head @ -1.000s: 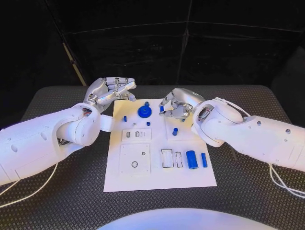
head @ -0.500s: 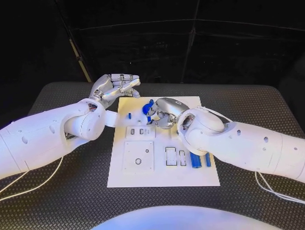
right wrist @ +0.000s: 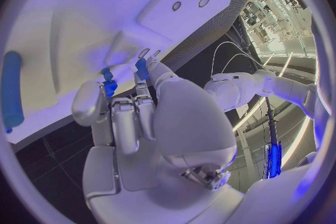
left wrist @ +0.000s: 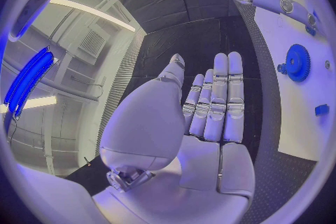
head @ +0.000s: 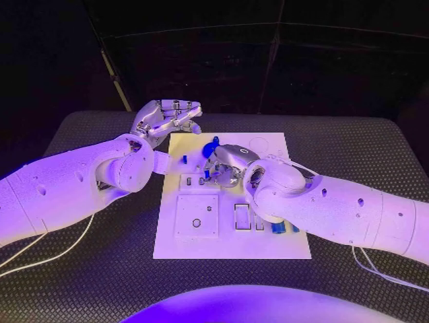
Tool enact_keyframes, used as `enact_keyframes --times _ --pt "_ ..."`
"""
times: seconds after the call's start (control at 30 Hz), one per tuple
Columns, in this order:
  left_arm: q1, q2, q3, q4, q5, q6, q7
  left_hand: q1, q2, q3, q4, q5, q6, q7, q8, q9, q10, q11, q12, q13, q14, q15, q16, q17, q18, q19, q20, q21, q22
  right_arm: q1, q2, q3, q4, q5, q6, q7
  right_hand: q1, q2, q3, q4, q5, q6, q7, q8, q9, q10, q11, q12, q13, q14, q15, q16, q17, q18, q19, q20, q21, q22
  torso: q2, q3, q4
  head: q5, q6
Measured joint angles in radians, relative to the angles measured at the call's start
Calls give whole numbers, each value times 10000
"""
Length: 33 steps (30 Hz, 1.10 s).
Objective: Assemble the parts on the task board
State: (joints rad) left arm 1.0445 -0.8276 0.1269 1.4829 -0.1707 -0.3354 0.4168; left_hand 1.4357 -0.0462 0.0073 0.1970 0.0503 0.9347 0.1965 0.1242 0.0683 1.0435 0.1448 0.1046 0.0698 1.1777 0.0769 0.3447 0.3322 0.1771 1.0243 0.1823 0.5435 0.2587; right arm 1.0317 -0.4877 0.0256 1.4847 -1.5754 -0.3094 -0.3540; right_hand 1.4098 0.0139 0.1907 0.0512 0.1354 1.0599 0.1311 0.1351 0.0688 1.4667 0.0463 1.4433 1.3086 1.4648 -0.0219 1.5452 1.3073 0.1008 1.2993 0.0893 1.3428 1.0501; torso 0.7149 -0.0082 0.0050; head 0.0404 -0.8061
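The white task board (head: pixel 234 242) lies mid-table. A blue gear (head: pixel 211 147) stands near its far edge, also seen as the gear (left wrist: pixel 297 61) on the board (left wrist: pixel 301 22). My right hand (head: pixel 224 167) reaches down onto the board just in front of the gear. There the right hand (right wrist: pixel 133 112) pinches a small blue part (right wrist: pixel 108 87) between thumb and a finger, and a second small blue part (right wrist: pixel 142 68) sits by another fingertip. A blue cylinder (right wrist: pixel 10 92) lies on the board (right wrist: pixel 105 5). My left hand (head: pixel 166 118) hovers off the board's far left corner. This left hand (left wrist: pixel 210 106) holds nothing, its fingers straight.
A square inset plate (head: pixel 196 217) with a hole and two narrow slots (head: pixel 242 215) take up the board's near half. Blue parts (head: pixel 277 227) peek out under my right forearm. White cables (head: pixel 40 252) trail over the black mat (head: pixel 370 148) on both sides.
My right hand has moved left from the board's far right corner to the small parts in front of the gear. The left hand has stayed near the far left corner.
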Motion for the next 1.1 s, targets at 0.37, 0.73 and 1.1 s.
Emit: enact_keyframes --times 0.37,0.73,1.1 --pt "0 34 0 -26 0 21 0 0 0 0 0 0 0 0 0 0 37 -37 0 0 0 0 0 20 0 0 0 0 11 -50 195 -44 -293 -156 202 -9 -11 8 0 0 44 -8 -8 -63 -6 0 0 0 1 -16 -16 0 0 0 -27 -27 0 -12 1 1 0 10 -49" --pt "0 39 0 -35 0 54 -4 0 0 0 0 0 0 0 0 0 37 -37 0 0 0 0 0 19 0 0 0 0 10 -61 277 -32 -436 -218 305 33 -50 -33 31 -33 46 -34 -34 -32 -1 0 0 0 -1 -16 -15 0 7 -1 -27 -26 0 -34 -4 -4 5 38 -84" --pt "0 43 0 -53 0 78 -8 0 0 0 0 0 1 0 0 0 37 -37 0 0 0 0 0 18 0 0 0 0 9 -45 240 -20 -456 -297 413 82 -76 -60 30 -33 45 -7 -7 -35 -2 0 0 0 -1 -16 -15 0 6 0 -26 -26 0 -42 -6 -4 5 43 -117"
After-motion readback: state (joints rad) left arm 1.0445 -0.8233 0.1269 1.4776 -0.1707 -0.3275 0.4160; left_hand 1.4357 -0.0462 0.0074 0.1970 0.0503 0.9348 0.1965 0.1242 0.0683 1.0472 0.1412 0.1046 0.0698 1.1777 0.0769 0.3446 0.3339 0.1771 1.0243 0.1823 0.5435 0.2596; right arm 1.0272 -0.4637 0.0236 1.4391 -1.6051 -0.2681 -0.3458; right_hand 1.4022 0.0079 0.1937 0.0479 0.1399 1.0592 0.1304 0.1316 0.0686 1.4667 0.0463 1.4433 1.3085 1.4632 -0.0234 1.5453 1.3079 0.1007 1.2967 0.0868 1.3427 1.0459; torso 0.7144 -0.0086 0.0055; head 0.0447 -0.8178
